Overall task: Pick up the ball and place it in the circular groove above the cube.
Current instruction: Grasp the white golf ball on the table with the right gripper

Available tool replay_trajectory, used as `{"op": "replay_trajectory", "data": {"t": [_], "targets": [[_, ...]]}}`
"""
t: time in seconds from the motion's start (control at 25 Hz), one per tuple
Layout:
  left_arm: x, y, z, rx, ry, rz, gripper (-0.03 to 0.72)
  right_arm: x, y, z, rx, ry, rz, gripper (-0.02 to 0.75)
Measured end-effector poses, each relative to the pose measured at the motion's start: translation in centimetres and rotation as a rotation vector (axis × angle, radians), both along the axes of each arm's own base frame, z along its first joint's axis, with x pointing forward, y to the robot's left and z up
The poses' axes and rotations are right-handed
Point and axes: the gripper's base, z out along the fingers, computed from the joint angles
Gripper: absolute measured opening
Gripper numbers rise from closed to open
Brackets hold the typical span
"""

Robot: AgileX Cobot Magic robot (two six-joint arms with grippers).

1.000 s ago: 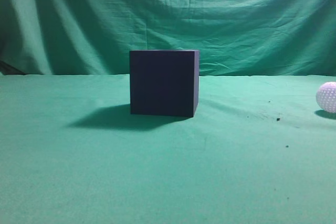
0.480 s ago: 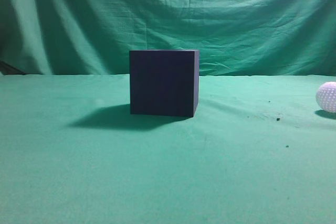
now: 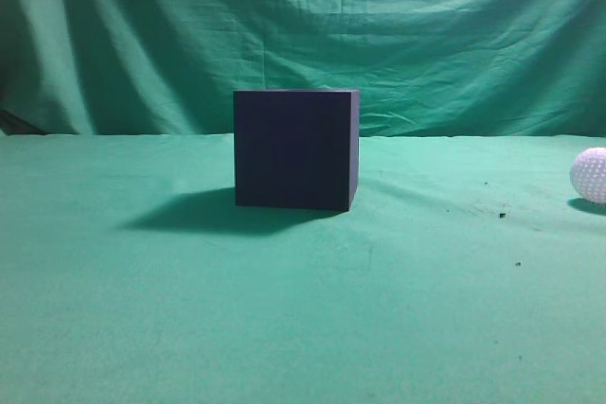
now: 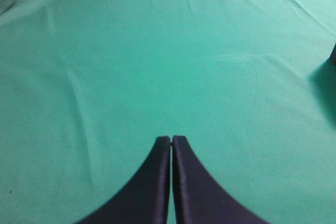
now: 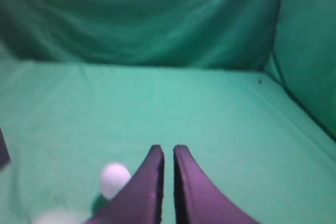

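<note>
Nearest the right wrist camera, the right gripper (image 5: 168,153) has its jaws drawn almost together, only a thin slit between the tips, and nothing is held in them. The ball (image 5: 114,179) lies on the green desk (image 5: 220,124) just to the left of those jaws and slightly short of the tips, outside the slit and not touching either one. A pale blur sits at the bottom edge farther left; what it is cannot be told.

The likely trouble starts there. With the jaws this narrow, a descent toward the ball would probably strike it with the outside of the left jaw and set it rolling, since it is round and the cloth offers little to stop it. The jaws need to spread and shift left before closing. The ball also rests at the far right edge of the exterior view (image 3: 590,175), so a nudge could carry it out of sight.

The left gripper (image 4: 171,139) has its jaws pressed shut on nothing, above bare cloth; only a dark corner shows far off to their right.

Farther off, the cube (image 3: 295,149) stands well apart from the ball. Its top face is seen edge-on, so the circular groove cannot be made out, and nothing shows above its top edge. A misjudged release there could let the ball roll off.
</note>
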Motion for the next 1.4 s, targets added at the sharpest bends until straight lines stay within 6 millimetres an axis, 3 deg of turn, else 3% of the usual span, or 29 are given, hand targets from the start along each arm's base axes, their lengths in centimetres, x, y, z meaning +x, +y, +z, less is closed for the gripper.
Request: {"op": "replay_trajectory", "data": {"t": [0.24,0.36,0.56,0.76,0.84,1.0,1.24,1.4], "targets": [[0.0,0.0,0.0,0.0,0.0,0.0,0.0,-0.2,0.6,3.3,0.091,-0.358,0.071,0.048],[0.0,0.0,0.0,0.0,0.0,0.0,0.0,-0.4,0.7,3.8,0.104,-0.42,0.084,0.048],[0.0,0.0,0.0,0.0,0.0,0.0,0.0,0.9,0.5,6.6,0.144,-0.222,0.043,0.048],[0.0,0.0,0.0,0.0,0.0,0.0,0.0,4.3,0.4,9.0,0.171,0.103,-0.024,0.048],[0.0,0.0,0.0,0.0,0.0,0.0,0.0,5.6,0.4,9.0,0.173,0.237,-0.051,0.048],[0.0,0.0,0.0,0.0,0.0,0.0,0.0,7.4,0.5,9.1,0.169,0.341,-0.068,0.048],[0.0,0.0,0.0,0.0,0.0,0.0,0.0,7.9,0.6,8.8,0.179,0.376,-0.072,0.048],[0.0,0.0,0.0,0.0,0.0,0.0,0.0,8.2,1.4,9.1,0.049,0.5,0.008,0.048]]}}
